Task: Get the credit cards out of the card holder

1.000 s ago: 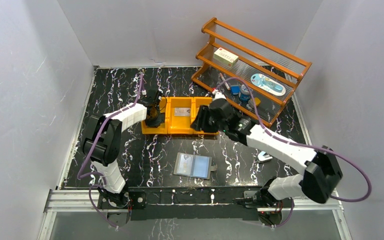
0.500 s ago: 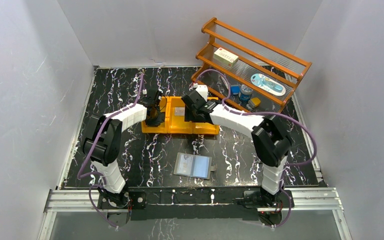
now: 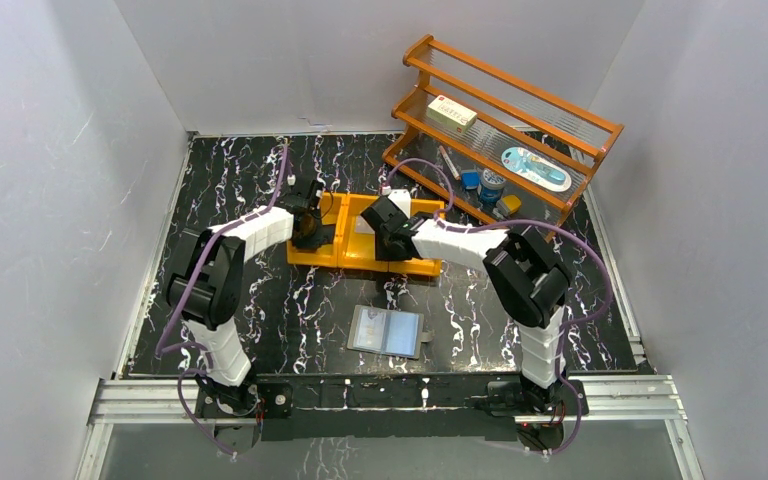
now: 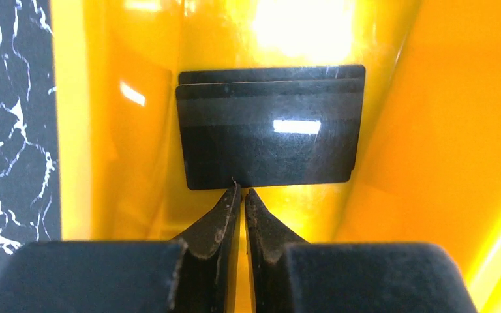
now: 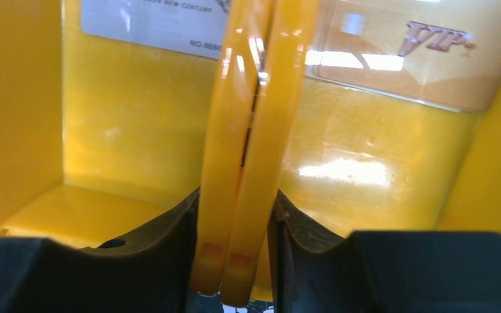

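The card holder (image 3: 387, 331) lies open and flat on the table, near the front, with neither gripper on it. Two black credit cards (image 4: 267, 134) lie stacked in the left compartment of the orange bin (image 3: 415, 266). My left gripper (image 4: 242, 193) is shut with nothing between its fingers, its tips at the near edge of the top black card. A silvery card (image 5: 150, 23) and a tan card (image 5: 417, 59) rest in neighbouring compartments. Between those two compartments, my right gripper (image 5: 237, 195) is shut on the bin's double divider wall (image 5: 248, 130).
A wooden rack (image 3: 520, 120) stands at the back right, holding a cream box (image 3: 451, 113) and small items. White walls close in the black marbled table (image 3: 260, 300) on three sides. Both arms reach over the bin from either side.
The right arm came down onto the bin and its jaws closed on the divider. The bin shifted slightly to the right. The left arm barely moved.
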`<state>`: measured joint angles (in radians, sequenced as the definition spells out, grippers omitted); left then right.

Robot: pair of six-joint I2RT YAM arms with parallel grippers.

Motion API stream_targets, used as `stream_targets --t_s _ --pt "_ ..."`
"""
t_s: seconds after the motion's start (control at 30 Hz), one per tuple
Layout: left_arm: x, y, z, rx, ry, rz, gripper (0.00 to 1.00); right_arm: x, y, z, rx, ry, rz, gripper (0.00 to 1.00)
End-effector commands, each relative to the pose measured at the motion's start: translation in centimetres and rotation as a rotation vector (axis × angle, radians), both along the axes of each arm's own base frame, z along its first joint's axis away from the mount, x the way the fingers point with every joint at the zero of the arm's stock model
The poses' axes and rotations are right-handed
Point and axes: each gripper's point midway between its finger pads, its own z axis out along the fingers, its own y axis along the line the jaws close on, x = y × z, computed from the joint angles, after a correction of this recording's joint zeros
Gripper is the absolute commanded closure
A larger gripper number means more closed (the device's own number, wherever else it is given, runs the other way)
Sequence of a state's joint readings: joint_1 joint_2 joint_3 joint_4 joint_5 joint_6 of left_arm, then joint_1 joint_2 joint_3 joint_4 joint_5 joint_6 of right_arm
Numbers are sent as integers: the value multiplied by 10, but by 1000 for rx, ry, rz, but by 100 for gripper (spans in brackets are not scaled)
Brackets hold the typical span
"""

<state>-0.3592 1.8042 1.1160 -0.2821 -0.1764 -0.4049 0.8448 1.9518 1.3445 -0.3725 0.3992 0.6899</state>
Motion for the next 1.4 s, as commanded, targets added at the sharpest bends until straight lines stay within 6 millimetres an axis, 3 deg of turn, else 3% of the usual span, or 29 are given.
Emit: stream_targets --t_s 0.0,0.37,0.6,0.93,1.1,1.37 --pt "7 13 -14 70 25 -38 92 -12 -7 8 -23 0 103 56" --pt "23 -5 -12 21 0 -148 86 -24 -10 1 -9 -17 211 57" --pt "18 -34 -21 -131 42 -184 79 -23 -6 3 10 -28 231 56" --pt "20 -52 -24 -275 67 12 73 -26 -3 3 30 -22 244 56" --pt "20 -44 -13 -233 40 16 72 -23 -6 7 17 -28 227 54" --pt "-1 -35 31 -238 -36 -27 61 -4 1 41 38 -87 235 44"
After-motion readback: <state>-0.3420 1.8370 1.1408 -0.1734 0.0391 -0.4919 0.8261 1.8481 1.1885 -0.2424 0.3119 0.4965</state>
